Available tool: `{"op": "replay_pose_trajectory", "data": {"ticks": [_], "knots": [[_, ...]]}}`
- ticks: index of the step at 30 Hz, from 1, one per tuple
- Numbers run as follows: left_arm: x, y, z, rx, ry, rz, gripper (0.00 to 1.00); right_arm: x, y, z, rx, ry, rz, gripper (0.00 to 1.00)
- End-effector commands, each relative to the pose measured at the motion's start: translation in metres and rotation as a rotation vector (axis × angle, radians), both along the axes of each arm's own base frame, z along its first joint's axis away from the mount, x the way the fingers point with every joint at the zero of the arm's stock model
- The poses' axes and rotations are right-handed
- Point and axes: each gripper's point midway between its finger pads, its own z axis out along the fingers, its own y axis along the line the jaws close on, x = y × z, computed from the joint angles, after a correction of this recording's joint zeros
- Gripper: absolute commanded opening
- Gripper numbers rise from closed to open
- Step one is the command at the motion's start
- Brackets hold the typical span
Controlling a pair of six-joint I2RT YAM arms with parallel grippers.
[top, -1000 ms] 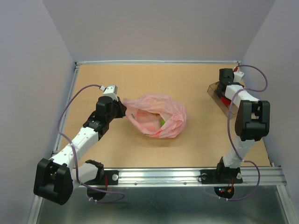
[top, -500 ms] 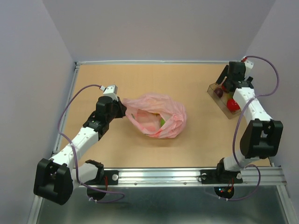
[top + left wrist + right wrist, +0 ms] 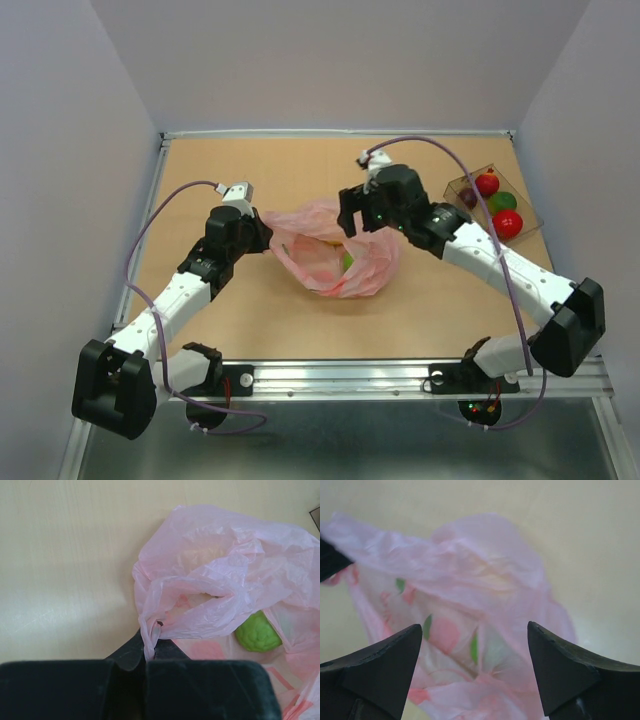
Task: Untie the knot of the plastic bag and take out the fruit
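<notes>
The pink plastic bag point(image 3: 335, 255) lies at the table's middle with its mouth open. No tied knot shows. My left gripper point(image 3: 263, 232) is shut on a twisted handle strand point(image 3: 150, 639) at the bag's left end; in the left wrist view the jaws point(image 3: 149, 656) pinch it. A yellow-green bumpy fruit point(image 3: 257, 631) lies inside the bag point(image 3: 225, 580). My right gripper point(image 3: 350, 222) is open and empty, hovering over the bag's far rim; its view looks down on the bag point(image 3: 470, 595) between the spread fingers point(image 3: 472, 630).
A clear rigid box point(image 3: 455, 186) stands at the back right, holding two red fruits point(image 3: 487, 184), point(image 3: 507, 223), a dark purple one point(image 3: 467, 197) and a green one point(image 3: 503, 201). Walls enclose the table on three sides.
My right arm swung from the clear box at back right over to the bag, leaving the box and its fruits in plain view. The left arm and bag have not moved.
</notes>
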Motion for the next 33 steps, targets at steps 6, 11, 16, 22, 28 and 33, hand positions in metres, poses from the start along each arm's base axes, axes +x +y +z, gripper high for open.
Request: {"op": "replay_pose_trajectory", "data": {"ticks": [6,11,16,22,28,33], "knots": [[-0.002,-0.019,0.036,-0.078,-0.043,-0.058,0.03,-0.058,0.106,-0.041,-0.161,0.027,0.316,0.8],[-0.003,-0.026,0.054,-0.092,-0.048,-0.073,0.03,-0.033,0.109,-0.073,-0.332,-0.006,0.281,0.71],[-0.003,-0.031,0.078,-0.113,-0.087,-0.085,0.03,0.001,0.1,-0.089,-0.496,-0.094,0.202,0.62],[-0.009,-0.022,0.055,-0.07,-0.038,-0.054,0.03,0.017,0.08,-0.09,-0.492,-0.088,0.072,0.58],[-0.019,-0.018,0.028,-0.065,0.014,-0.04,0.03,-0.01,0.049,-0.121,-0.467,0.007,0.006,0.6],[-0.029,-0.022,0.016,-0.067,0.038,-0.059,0.03,-0.042,0.031,-0.138,-0.375,0.102,-0.027,0.61]]}}
